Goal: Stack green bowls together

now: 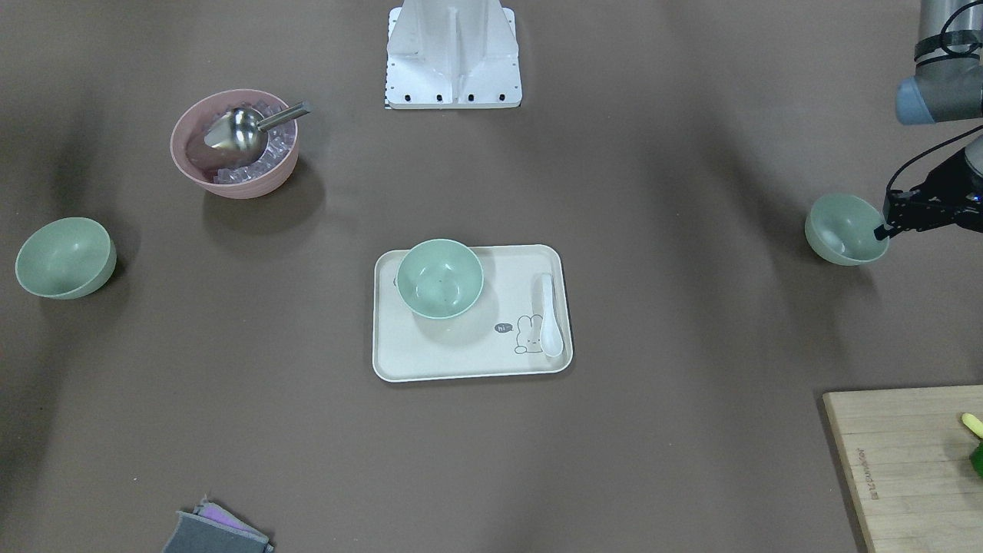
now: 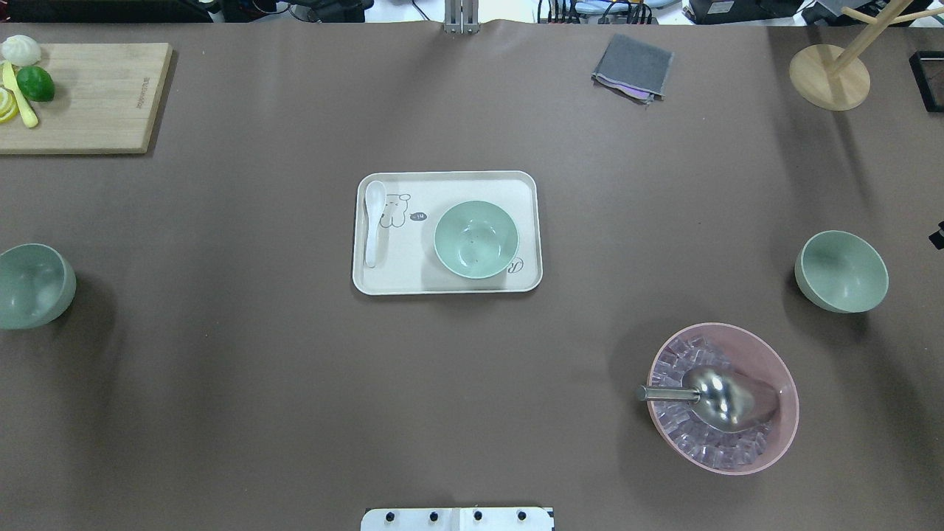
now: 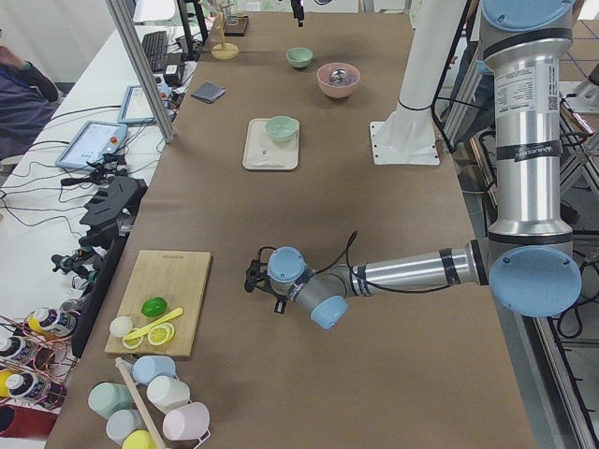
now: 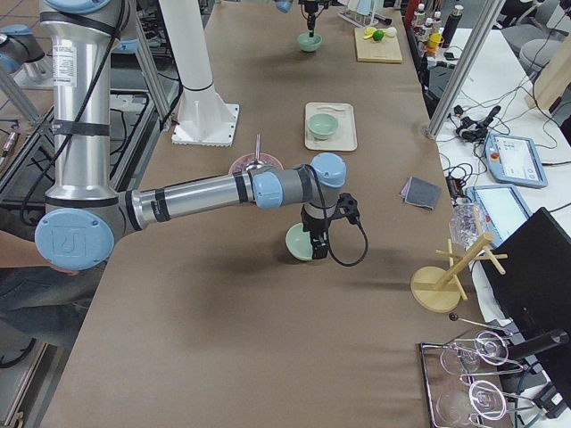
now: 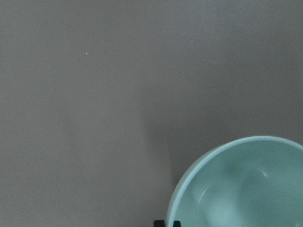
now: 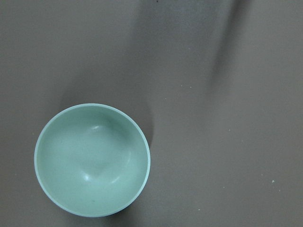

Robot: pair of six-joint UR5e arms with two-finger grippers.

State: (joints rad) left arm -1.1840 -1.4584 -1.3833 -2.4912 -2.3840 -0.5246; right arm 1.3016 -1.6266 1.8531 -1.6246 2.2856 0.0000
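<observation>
Front view: at the right edge my left hand (image 1: 882,230) sits narrow on the rim of the outer green bowl (image 1: 843,229), pinching it ready to lift, I judge. Overhead: the middle green bowl (image 2: 476,239) rests on the tray (image 2: 450,284) at frame centre, the natural stack base. Right side view, centre: my right hand (image 4: 314,239) hangs over the third green bowl (image 4: 294,242); its spread I cannot tell.

Bare bench (image 2: 221,369) lies all round the tray (image 2: 405,258), so I get wide lanes out to the green bowls (image 2: 841,271) at either end. Nearer the robot and right of the tray stands the pink bowl (image 2: 783,413), its scoop (image 2: 719,398) handle jutting over the tray-facing rim.
</observation>
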